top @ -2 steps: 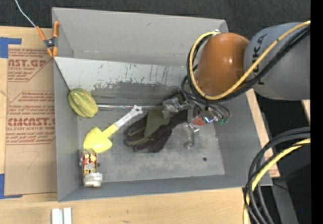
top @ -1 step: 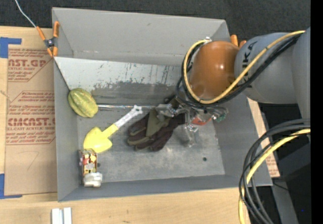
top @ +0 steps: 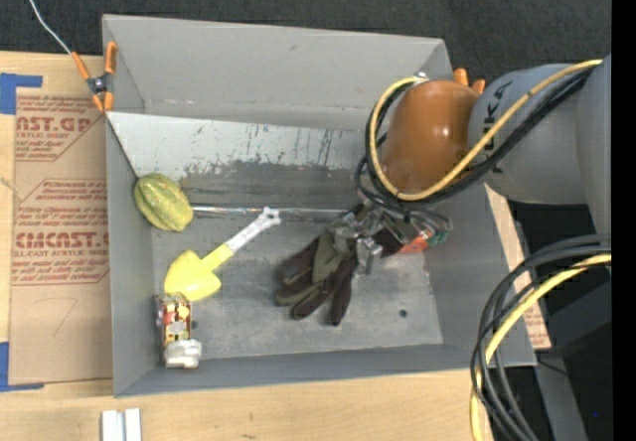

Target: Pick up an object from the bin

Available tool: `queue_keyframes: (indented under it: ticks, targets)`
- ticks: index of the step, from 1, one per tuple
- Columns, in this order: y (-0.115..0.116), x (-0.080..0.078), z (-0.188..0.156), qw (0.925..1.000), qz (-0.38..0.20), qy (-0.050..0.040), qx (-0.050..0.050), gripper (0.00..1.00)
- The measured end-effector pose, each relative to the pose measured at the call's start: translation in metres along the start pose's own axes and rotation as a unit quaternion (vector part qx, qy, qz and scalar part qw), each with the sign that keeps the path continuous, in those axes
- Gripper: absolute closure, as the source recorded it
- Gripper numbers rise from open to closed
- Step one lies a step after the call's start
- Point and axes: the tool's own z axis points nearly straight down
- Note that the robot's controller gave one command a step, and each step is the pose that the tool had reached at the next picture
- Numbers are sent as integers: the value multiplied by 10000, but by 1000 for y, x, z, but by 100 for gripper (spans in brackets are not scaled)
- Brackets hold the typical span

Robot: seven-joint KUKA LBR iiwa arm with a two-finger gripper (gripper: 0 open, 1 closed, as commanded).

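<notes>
1. nearest me, in the front left corner of the grey metal bin [top: 278, 72], lies a small boxy white and red toy [top: 176, 330]. there is one of these, well apart from the hand.
2. just behind it lies a yellow plastic toy shovel with a white handle [top: 199, 272], also one. its blade is close to the toy and its handle runs back and right towards the middle of the floor.
3. in the middle lies a limp dark brown-black fabric glove [top: 316, 282], one only. its splayed tips point to the front left and its cuff end to the right.
4. the hand [top: 364, 242] sits low at the glove's cuff end, so i take the glove as the thing to pick. i cannot tell whether the hand is released or clenched, and i do not see cloth gripped in it.
5. to do this step well, i would settle onto the bunched cuff, pinch a thick fold and lift straight up. limp cloth may slip, and the shovel's handle tip lies near.
6. just right of the hand is a small red-orange bit [top: 421, 241]. i cannot tell whether it belongs to the rig or the bin.
7. farther back on the left, near the sloping wall, rests a ridged yellow-green fruit-shaped thing [top: 163, 202], one.
8. that makes four loose things for certain, one of each kind.
</notes>
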Motion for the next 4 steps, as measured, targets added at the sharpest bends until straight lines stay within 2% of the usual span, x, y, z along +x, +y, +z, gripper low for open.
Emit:
queue_keyframes:
  ticks: [2, 3, 4]
  targets:
    - [1, 1, -3, 10000, 1, 16, -12, 100]
    - [2, 2, -23, 10000, -1, 41, -30, 100]
    - [1, 0, -42, 10000, 1, 10, -8, 100]
